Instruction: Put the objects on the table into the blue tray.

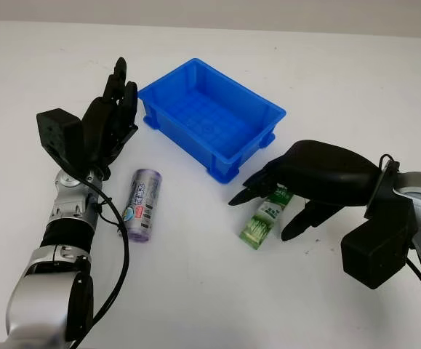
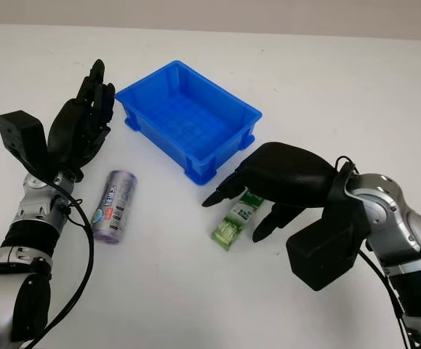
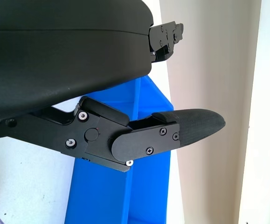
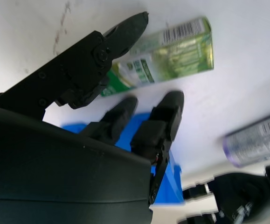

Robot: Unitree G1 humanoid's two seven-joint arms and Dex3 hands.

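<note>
right robot hand [image 1: 283, 200] arches open over green carton [image 1: 264, 220].

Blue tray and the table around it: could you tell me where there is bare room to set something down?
The blue tray holds nothing. Bare table lies between the purple can and the green box. It is crowded where the open right hand hovers over that box; the open left hand stands beside the tray.
</note>
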